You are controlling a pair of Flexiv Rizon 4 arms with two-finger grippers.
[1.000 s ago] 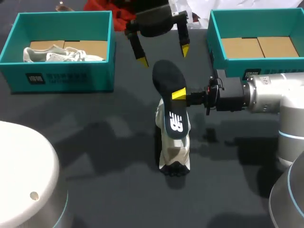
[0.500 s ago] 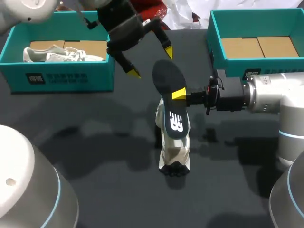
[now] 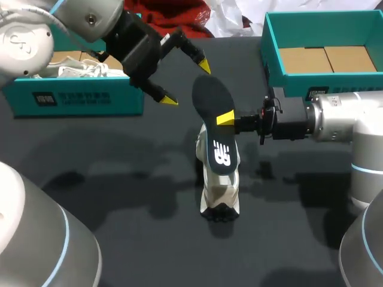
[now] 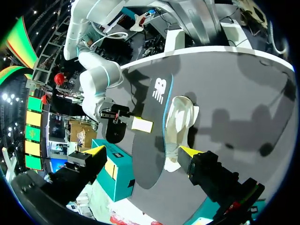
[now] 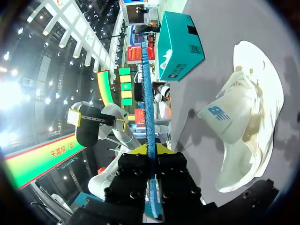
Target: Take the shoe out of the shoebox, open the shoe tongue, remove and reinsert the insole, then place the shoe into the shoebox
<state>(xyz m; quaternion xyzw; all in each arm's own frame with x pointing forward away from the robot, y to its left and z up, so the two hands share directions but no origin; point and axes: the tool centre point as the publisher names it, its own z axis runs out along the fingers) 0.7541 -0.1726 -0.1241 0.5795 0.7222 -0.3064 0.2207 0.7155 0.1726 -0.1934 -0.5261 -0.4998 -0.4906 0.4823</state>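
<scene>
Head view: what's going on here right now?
The right claw is shut on the dark insole, holding it over the white shoe resting on the table. The left claw hangs open beside the insole's far end, touching nothing. A second shoe sits in the left shoebox; the right shoebox holds only cardboard.

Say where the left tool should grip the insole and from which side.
Probably the free toe end of the insole, coming from the left, where the left tool hangs open. It is thin and flat, so pinch across its faces. The right tool clamps its right edge at mid-length, and the heel end sits over the shoe.
</scene>
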